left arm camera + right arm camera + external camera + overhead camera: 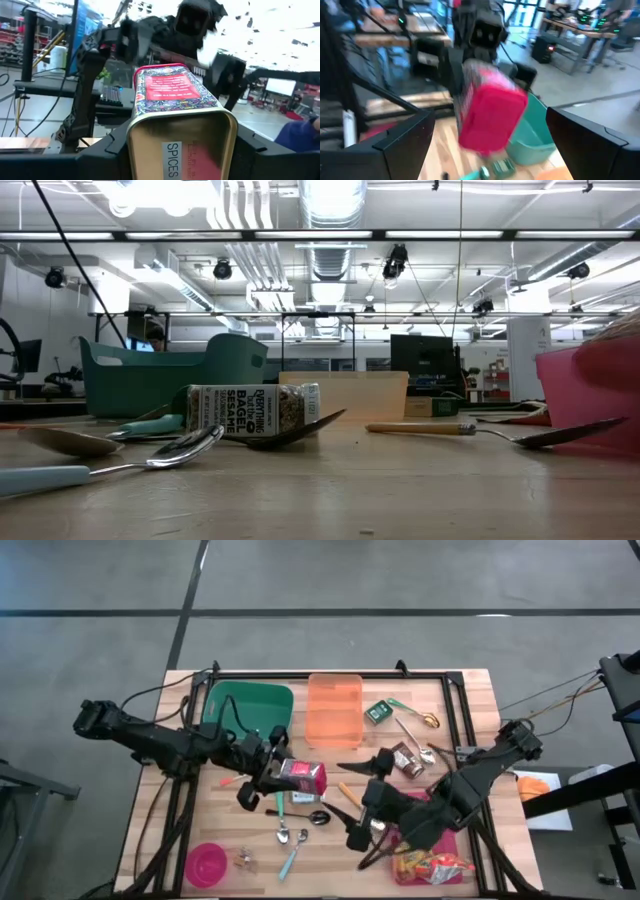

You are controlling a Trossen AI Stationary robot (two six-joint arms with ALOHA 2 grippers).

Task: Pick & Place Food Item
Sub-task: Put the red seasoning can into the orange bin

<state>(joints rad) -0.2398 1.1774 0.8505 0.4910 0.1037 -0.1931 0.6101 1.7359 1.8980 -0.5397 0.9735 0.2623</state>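
**Inspector:** While the lift is under way, what is done?

**Operator:** I have the left gripper (272, 772) clenched on the spice tin (303, 776), raised just beside the green bin (246, 706).

**Inspector:** Remaining?

**Operator:** Placement, I judge. Right gripper (362, 817), jaws spread and empty, faces the tin.

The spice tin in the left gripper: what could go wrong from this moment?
1. The left gripper holds the spice tin lifted over spoons on the table; if the grip slips, the tin could fall on them.
2. The right gripper, open, points at the tin from close by; a handover attempt could make the two grippers collide.
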